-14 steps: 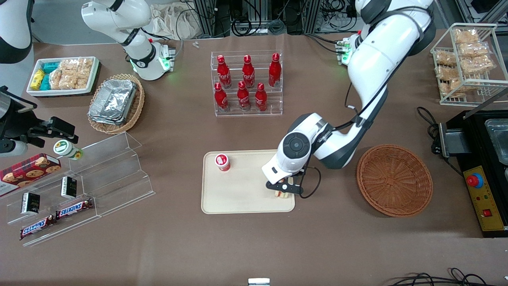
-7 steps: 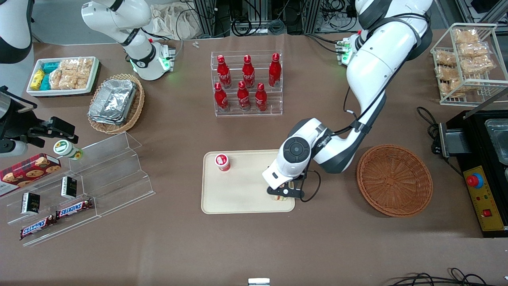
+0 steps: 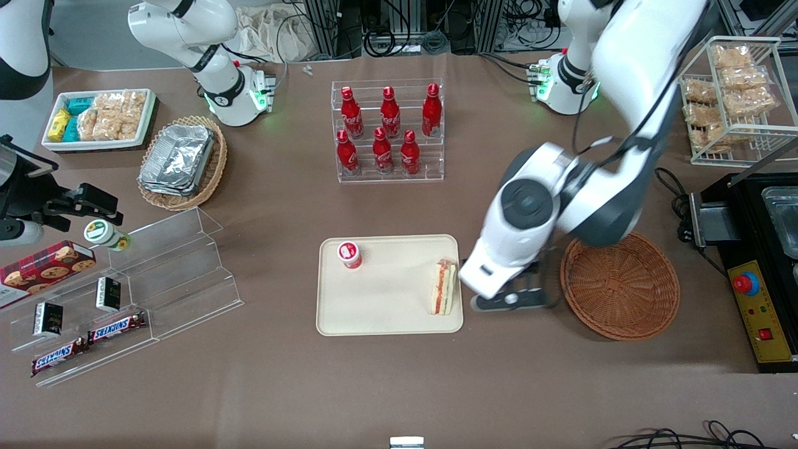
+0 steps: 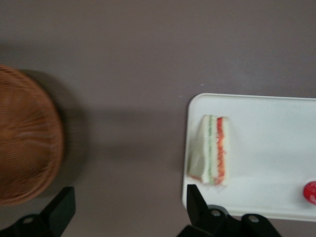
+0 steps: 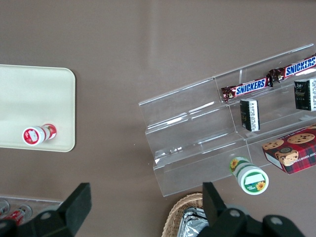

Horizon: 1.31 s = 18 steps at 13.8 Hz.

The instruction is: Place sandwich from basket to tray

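The sandwich (image 3: 444,287) lies on the cream tray (image 3: 380,312), at the tray's edge nearest the basket, filling side up. It also shows in the left wrist view (image 4: 213,149) on the tray (image 4: 276,148). The reddish-brown wicker basket (image 3: 620,284) is empty; its rim shows in the left wrist view (image 4: 24,143). My left gripper (image 3: 508,302) hangs raised over the bare table between tray and basket. In the wrist view the gripper (image 4: 128,212) is open and empty, with its fingers (image 4: 195,202) wide apart.
A small red-capped bottle (image 3: 350,254) stands on the tray toward the parked arm's end. A clear rack of red bottles (image 3: 388,131) stands farther from the front camera. A black control box (image 3: 757,299) lies beside the basket.
My gripper let go of the sandwich on the tray, rose and moved sideways toward the basket. The sandwich stays on the tray.
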{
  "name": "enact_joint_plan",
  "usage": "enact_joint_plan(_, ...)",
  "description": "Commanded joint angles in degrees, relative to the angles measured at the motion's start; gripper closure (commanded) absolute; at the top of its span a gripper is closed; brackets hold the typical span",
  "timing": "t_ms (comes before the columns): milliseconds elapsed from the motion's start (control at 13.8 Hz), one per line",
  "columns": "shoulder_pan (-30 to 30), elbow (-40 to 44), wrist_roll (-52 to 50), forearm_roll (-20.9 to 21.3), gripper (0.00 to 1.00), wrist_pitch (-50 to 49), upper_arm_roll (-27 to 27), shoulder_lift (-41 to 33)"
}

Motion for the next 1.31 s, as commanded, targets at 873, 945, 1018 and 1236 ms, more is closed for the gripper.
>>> enact_joint_plan(873,-2.4,-10.1,34.2,-20.1,0.00,-22.1,29.8,-31.4)
enact_joint_plan(945,-2.5,-11.0,34.3,-20.0,0.00,-22.3,30.2,-32.3)
enact_joint_plan(1018,-2.3,-10.7,34.3,-19.4,0.00,-21.8,30.2,-31.9)
enact_joint_plan(1236,-2.3,-9.1,34.2,-19.5,0.00,-21.5,30.2,-30.2)
